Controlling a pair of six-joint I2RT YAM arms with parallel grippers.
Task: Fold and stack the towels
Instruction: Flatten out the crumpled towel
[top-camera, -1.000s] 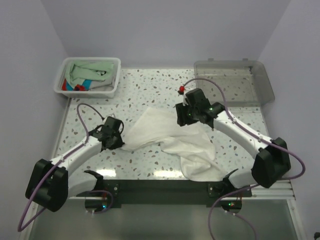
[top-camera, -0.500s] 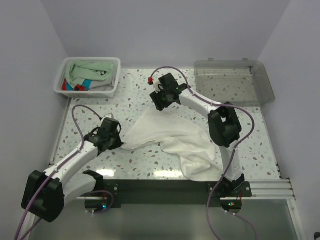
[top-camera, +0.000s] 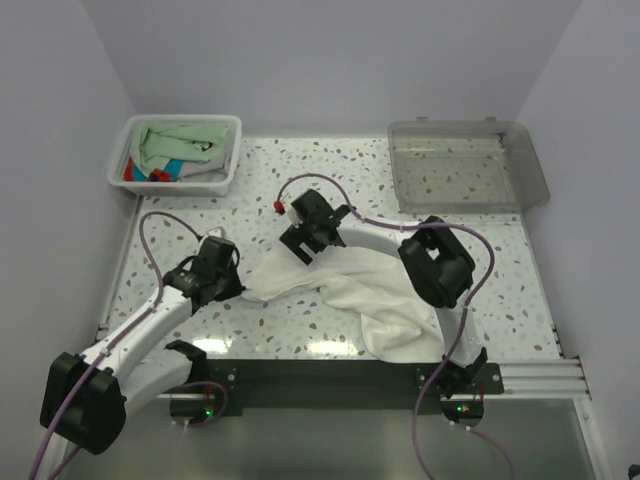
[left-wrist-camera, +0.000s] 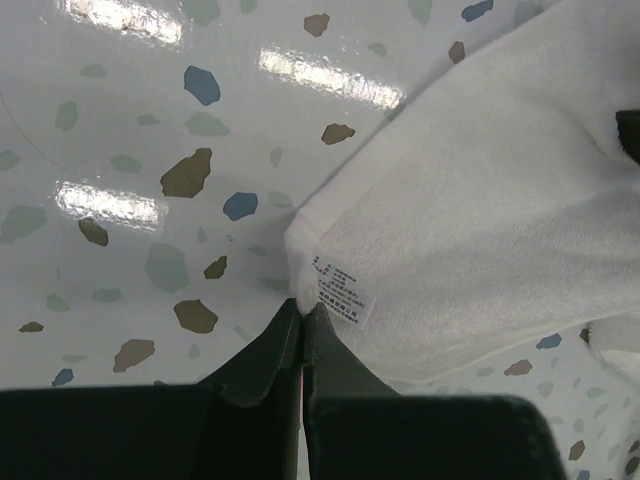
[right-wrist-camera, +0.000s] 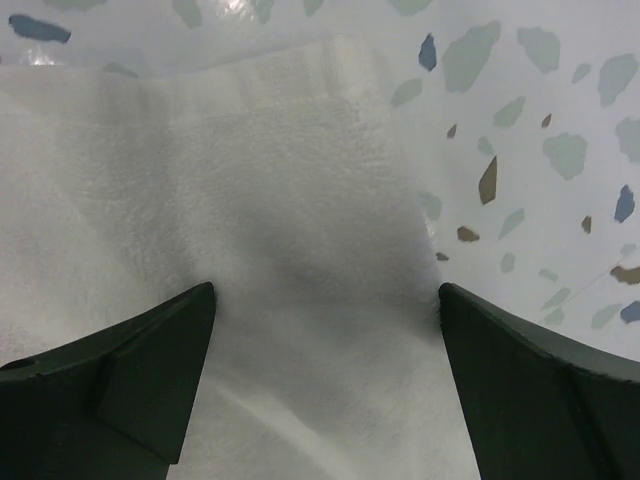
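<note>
a small white care label (left-wrist-camera: 340, 290) sits at the left corner of the white towel (left-wrist-camera: 480, 190), just beside the closed tips of the left gripper (left-wrist-camera: 302, 312). it carries several lines of tiny dark print, too small to read.

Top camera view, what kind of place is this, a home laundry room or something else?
Probably a robot lab cell, not a home: plain walls box in a speckled table, left arm and right arm are bolted at its near edge, with a basket of towels and a clear tray laid out.
</note>
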